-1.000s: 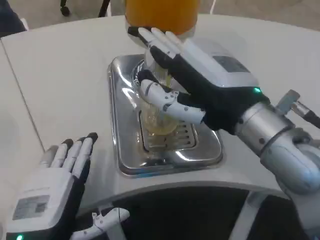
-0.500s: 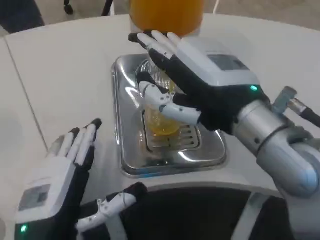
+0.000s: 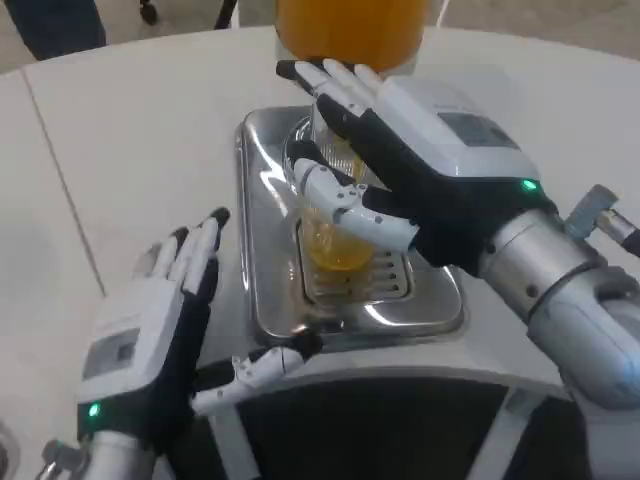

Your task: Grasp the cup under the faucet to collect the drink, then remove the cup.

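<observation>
Two robot hands in view. Right robot hand (image 3: 420, 170) is open above clear cup (image 3: 335, 235) on steel drip tray (image 3: 265, 250), under orange dispenser (image 3: 350, 30), catching drink. Left robot hand (image 3: 150, 340) open, idle over worktop (image 3: 140, 140).

Polished metal on the drip tray (image 3: 262, 262), mirror-bright and catching glare. The cup (image 3: 335, 240) is clear, ribbed plastic, amber liquid showing through. The right robot hand (image 3: 420, 175) has a smooth white plastic back and white fingers with black tips; the left robot hand (image 3: 150, 340), the same. The counter (image 3: 130, 150) is matt white, and the forearm (image 3: 560, 290) brushed silver.
</observation>
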Available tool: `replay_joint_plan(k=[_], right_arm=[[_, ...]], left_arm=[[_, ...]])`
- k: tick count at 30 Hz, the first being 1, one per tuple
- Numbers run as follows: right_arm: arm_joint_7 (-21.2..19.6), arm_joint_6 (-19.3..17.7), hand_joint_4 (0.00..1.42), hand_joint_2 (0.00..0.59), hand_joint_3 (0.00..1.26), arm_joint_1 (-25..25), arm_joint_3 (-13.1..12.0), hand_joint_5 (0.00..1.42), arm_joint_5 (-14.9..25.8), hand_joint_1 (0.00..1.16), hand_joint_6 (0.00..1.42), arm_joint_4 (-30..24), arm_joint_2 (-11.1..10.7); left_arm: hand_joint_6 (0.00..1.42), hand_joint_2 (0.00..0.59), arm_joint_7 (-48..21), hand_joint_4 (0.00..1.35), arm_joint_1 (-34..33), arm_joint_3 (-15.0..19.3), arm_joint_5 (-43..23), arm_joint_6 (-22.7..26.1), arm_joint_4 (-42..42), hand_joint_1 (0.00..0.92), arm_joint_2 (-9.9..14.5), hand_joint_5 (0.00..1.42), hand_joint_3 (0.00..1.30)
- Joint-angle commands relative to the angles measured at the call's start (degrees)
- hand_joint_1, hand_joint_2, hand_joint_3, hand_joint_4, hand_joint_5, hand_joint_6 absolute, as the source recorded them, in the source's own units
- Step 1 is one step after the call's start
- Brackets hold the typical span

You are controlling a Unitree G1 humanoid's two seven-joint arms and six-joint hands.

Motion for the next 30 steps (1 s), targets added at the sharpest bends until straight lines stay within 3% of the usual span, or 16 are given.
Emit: replay_joint_plan(k=[1,13,16,19,23,27,30], right_arm=[[1.8,-1.0,0.00,0.586,0.06,2.5,0.3,0.00,2.0,0.00,0.00,2.9,0.1],[1.4,-1.3,0.00,0.586,0.06,3.7,-1.5,0.00,3.0,0.00,0.00,2.5,1.0],[0.6,3.2,0.00,0.586,0.06,5.1,-4.6,0.00,5.9,0.00,0.00,1.8,4.6],[-2.1,6.9,0.00,0.586,0.06,7.3,-9.3,0.00,9.6,0.00,0.00,-0.5,8.3],[-6.7,7.5,0.00,0.586,0.03,10.7,-13.3,0.00,11.3,0.04,0.00,-4.6,9.9],[-7.5,5.4,0.00,0.586,0.03,12.9,-14.2,0.00,9.9,0.05,0.00,-9.9,6.7],[-4.8,5.3,0.00,0.586,0.03,13.8,-14.1,0.00,8.8,0.05,0.00,-13.3,2.5]], left_arm=[[0.00,0.058,1.4,0.00,-2.2,-0.9,0.8,1.5,2.4,0.162,-0.9,0.00,0.00],[0.00,0.057,2.5,0.00,-6.2,-2.5,0.5,2.2,6.0,0.164,-1.1,0.00,0.00],[0.00,0.057,2.7,0.00,-6.8,-3.0,0.4,2.1,6.6,0.164,-1.2,0.00,0.00],[0.00,0.057,2.9,0.00,-7.3,-3.3,0.3,2.0,7.1,0.164,-1.2,0.00,0.00],[0.00,0.059,3.2,0.00,-7.8,-3.6,-0.1,1.6,7.6,0.104,-1.1,0.00,0.00],[0.00,0.052,4.3,0.00,-7.9,-3.7,-0.3,1.4,7.9,0.062,-1.4,0.00,0.00],[0.00,0.052,4.5,0.00,-8.2,-4.1,-0.3,1.5,8.2,0.060,-1.3,0.00,0.00]])
